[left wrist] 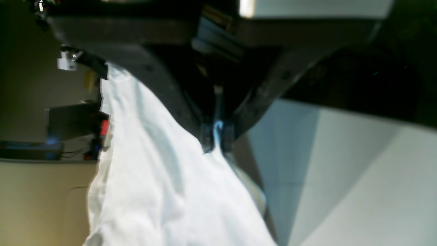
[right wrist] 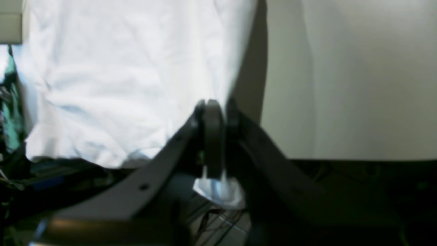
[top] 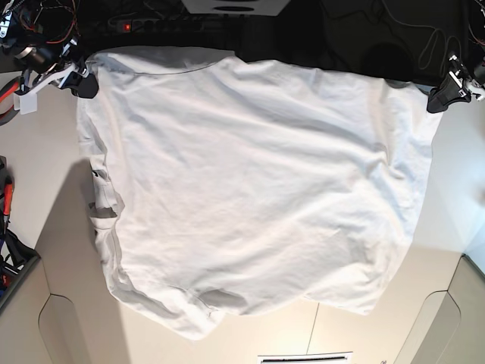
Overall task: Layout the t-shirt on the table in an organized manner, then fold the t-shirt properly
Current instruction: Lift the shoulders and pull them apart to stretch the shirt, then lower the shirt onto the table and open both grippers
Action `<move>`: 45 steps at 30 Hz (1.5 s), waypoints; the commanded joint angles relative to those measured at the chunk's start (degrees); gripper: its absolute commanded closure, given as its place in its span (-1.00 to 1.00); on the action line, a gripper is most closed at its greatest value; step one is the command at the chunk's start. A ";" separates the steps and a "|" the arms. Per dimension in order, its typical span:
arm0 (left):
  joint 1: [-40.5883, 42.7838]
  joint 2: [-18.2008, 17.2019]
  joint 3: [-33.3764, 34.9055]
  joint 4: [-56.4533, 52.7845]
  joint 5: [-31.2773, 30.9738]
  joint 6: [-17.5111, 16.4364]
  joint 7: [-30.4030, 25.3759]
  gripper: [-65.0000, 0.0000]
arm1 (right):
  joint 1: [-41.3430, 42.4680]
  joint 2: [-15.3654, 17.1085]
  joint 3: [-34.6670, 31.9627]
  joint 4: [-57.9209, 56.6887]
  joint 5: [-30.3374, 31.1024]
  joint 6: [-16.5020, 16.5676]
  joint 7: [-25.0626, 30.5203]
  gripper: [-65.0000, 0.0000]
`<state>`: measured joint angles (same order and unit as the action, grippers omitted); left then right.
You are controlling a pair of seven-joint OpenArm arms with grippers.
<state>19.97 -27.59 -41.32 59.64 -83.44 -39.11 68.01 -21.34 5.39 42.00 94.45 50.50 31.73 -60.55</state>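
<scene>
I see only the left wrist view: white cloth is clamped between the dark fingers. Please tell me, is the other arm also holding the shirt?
Observer: Yes. The right gripper is shut on a corner of the large wrinkly white cotton t-shirt.
Operator: Where are both grippers in the base view?
Observer: At the top corners: the right gripper at upper left, the left gripper at upper right.
Operator: Is the shirt spread or bunched?
Observer: Spread wide between both grippers, hanging over the smooth white table.
Operator: Is a sleeve visible?
Observer: One short sleeve shows along the left edge in the base view.
</scene>
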 commanded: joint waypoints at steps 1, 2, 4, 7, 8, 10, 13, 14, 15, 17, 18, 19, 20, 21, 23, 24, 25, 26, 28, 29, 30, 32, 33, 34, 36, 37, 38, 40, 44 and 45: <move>0.09 -1.31 -0.39 0.85 -1.56 -0.89 0.44 1.00 | -0.57 0.63 1.05 0.98 1.70 0.24 0.24 1.00; 0.09 -1.31 -0.39 0.96 -1.56 -0.89 1.01 1.00 | -0.79 0.63 1.64 0.98 2.62 0.26 0.04 1.00; 0.11 -1.27 -0.39 1.70 -1.56 -0.89 2.38 1.00 | -1.09 0.63 2.54 1.14 5.01 0.57 -0.13 1.00; 0.09 -1.27 -0.39 4.39 -1.56 -0.89 2.49 1.00 | -1.03 0.61 2.75 1.95 8.00 1.79 -0.98 1.00; 0.04 -1.16 -0.39 5.70 -1.56 -0.89 2.47 1.00 | -0.92 0.63 2.64 2.34 8.52 2.05 -0.96 1.00; 0.00 -0.94 -0.37 8.66 -1.56 -0.89 1.03 1.00 | -0.72 0.63 2.49 3.23 8.68 2.16 -0.94 1.00; -0.87 -0.68 -0.33 12.59 -1.56 -0.89 -1.81 1.00 | 1.64 0.63 2.23 3.58 8.48 2.19 -0.85 1.00; -1.84 -0.63 -0.33 13.14 -1.56 -0.89 -1.81 1.00 | 2.78 0.63 1.97 3.58 8.20 2.19 -0.66 1.00; -3.08 -0.66 -0.24 13.22 -1.56 -0.89 -1.79 1.00 | 3.96 0.63 1.62 3.58 7.52 2.19 -0.24 1.00; -5.64 -0.63 0.15 13.16 -0.09 -0.89 -2.91 1.00 | 6.54 0.63 0.48 3.56 4.72 2.16 1.36 1.00; -6.78 -0.61 0.42 13.16 2.03 -0.89 -4.44 1.00 | 7.80 0.63 -0.24 3.56 2.95 2.16 2.21 1.00; -7.85 -0.52 0.76 13.16 4.31 -0.89 -6.27 1.00 | 8.98 0.66 -1.01 3.56 0.96 2.14 3.15 1.00; -8.87 -0.48 1.07 13.16 6.80 -0.89 -8.26 1.00 | 10.10 0.81 -1.95 3.54 -0.96 2.14 4.17 1.00; -9.81 -0.39 1.49 13.16 9.16 -0.89 -9.90 1.00 | 10.97 1.18 -2.99 3.45 -2.69 2.14 5.20 1.00; -11.63 -0.22 2.25 13.16 14.05 -0.89 -12.72 1.00 | 12.59 1.79 -5.22 3.41 -6.43 2.10 7.93 1.00; -12.57 -0.15 2.71 13.14 16.48 -0.89 -13.88 1.00 | 13.44 2.14 -6.34 3.37 -8.57 1.88 9.53 1.00; -13.46 -0.11 3.21 13.07 18.73 -0.89 -14.84 1.00 | 14.25 2.49 -7.50 3.28 -10.69 1.53 11.13 1.00; -14.27 -0.07 3.74 13.03 20.74 -0.89 -15.82 1.00 | 15.15 2.69 -8.44 3.17 -12.74 1.38 12.50 1.00; -15.28 -0.04 4.74 12.90 23.98 -0.89 -17.73 1.00 | 16.81 2.89 -9.97 2.84 -16.55 0.59 14.10 1.00; -15.56 -0.04 5.11 12.83 25.24 -0.89 -19.12 1.00 | 17.55 2.89 -10.47 2.75 -18.21 -0.22 14.38 1.00; -15.58 -0.02 5.33 12.79 26.16 -0.89 -20.76 1.00 | 18.16 2.86 -10.80 2.64 -19.43 -0.96 14.56 1.00; -15.72 -0.02 5.42 12.76 28.15 -0.89 -23.45 1.00 | 19.06 2.86 -11.04 2.45 -21.27 -2.64 15.58 1.00; -15.89 -0.02 5.42 12.76 29.00 -0.89 -24.33 1.00 | 19.12 2.89 -11.04 2.38 -22.16 -3.52 16.55 1.00; -16.02 -0.02 5.42 12.76 29.83 -0.89 -24.81 1.00 | 19.08 2.86 -11.04 2.38 -23.08 -4.35 17.86 1.00; -16.37 0.00 5.42 12.76 31.06 -0.89 -24.98 1.00 | 19.10 2.86 -11.04 2.01 -25.14 -6.32 19.45 1.00; -16.46 -0.02 5.42 12.76 31.23 -0.89 -24.98 1.00 | 19.10 2.86 -11.04 1.70 -26.12 -7.17 19.91 1.00; -16.46 -0.02 5.42 12.76 31.45 -0.89 -25.09 1.00 | 19.10 2.86 -11.04 1.29 -26.77 -7.76 20.22 1.00; -16.46 0.04 5.42 12.76 31.47 -0.89 -25.38 1.00 | 19.10 2.89 -11.06 -0.15 -27.15 -7.96 20.90 1.00; -16.46 0.15 5.42 12.72 32.15 -0.89 -25.35 1.00 | 19.10 2.86 -11.23 -4.02 -27.12 -7.91 21.16 1.00; -16.46 0.13 5.42 12.72 32.41 -0.89 -25.35 1.00 | 19.10 2.86 -11.32 -4.98 -27.08 -7.91 21.16 1.00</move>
<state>4.10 -26.04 -35.57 71.57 -49.95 -39.48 44.10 -2.98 7.57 30.57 88.58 22.96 23.94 -40.71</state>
